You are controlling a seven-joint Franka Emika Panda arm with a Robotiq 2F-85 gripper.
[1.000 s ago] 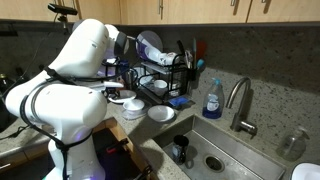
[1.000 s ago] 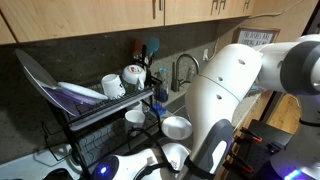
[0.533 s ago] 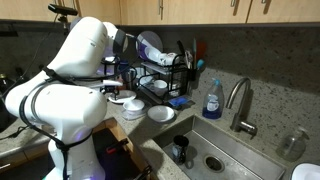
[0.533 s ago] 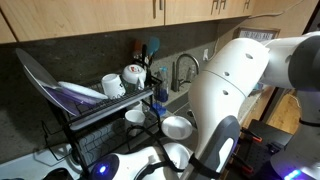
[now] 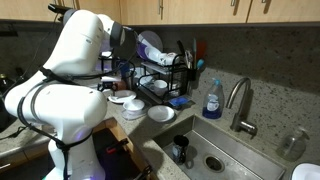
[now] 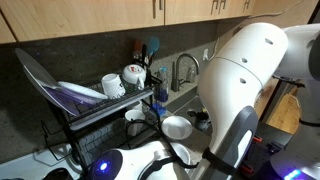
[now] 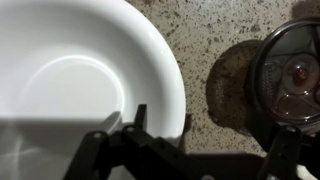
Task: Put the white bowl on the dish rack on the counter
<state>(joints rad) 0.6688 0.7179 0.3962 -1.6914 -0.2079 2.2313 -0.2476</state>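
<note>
White bowl (image 7: pixel 80 60) upright on counter (image 7: pixel 215 40), fills top left of wrist view. Gripper (image 7: pixel 210 125) released, jaws spread wide astride bowl rim: one finger (image 7: pixel 137 115) over inside, other outside above stone. Metal-rimmed disc (image 7: pixel 292 75) near bowl. Dish rack (image 5: pixel 165 70) at bench back edge, beside sink (image 5: pixel 225 150); gripper hidden in exterior view 2

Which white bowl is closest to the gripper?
The white bowl filling the wrist view, its rim right at the gripper; that close view shows no other bowl.
</note>
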